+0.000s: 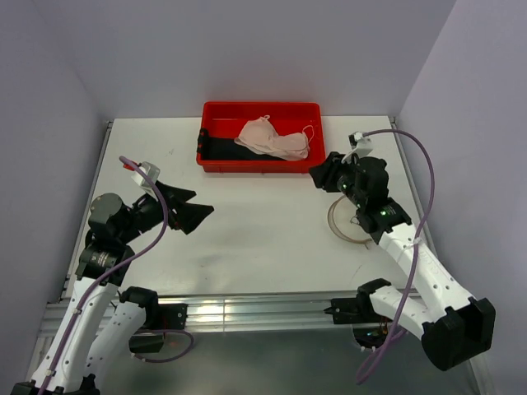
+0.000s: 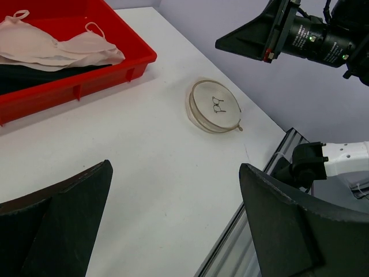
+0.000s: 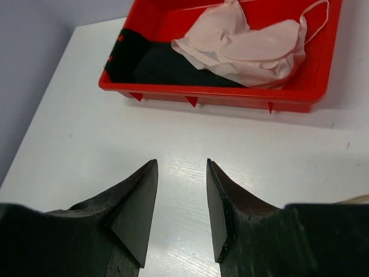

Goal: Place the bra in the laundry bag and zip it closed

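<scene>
Both grippers empty, bra in the tray, bag flat on the table

The left gripper holds its jaws wide apart with nothing between them. Ahead of them, well beyond the fingertips, the laundry bag lies flat on the white table, lid with the small dark drawing facing up. The right gripper has its jaws partly apart, only bare table showing in the gap. Straight ahead of these jaws sits the red tray, and the pale pink bra lies crumpled inside it on a black cloth, clear of both grippers.
</scene>
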Robot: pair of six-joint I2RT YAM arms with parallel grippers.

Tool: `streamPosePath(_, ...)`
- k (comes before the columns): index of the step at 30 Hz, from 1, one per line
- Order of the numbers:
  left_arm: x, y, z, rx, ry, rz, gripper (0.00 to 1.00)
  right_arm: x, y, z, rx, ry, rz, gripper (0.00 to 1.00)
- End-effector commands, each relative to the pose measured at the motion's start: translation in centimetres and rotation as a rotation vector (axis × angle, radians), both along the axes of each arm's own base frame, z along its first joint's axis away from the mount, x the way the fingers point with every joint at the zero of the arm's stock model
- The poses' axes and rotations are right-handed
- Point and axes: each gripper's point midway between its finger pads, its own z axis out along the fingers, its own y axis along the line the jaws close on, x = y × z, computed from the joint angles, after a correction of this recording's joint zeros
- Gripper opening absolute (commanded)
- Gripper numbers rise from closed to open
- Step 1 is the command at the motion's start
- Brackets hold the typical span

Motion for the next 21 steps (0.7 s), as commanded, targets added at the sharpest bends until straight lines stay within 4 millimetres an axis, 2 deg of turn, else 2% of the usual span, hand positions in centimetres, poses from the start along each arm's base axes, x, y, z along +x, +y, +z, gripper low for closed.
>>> streamPosePath(1, 0.0, 0.1, 1.5, 0.002, -0.055, 0.009, 0.99, 1.0, -0.2, 1.8, -0.036, -0.032, -0.022, 0.46)
streamPosePath(7, 0.2, 0.2, 1.3, 0.008, -0.046, 0.018, 0.99, 3.1, -0.5, 0.0, -0.097, 0.044, -0.062, 0.45)
streamPosePath(21, 0.8, 0.6, 0.9, 0.012, -0.027, 0.056, 0.99, 10.9, -0.1, -3.6, -0.288, 0.148, -0.102, 0.49)
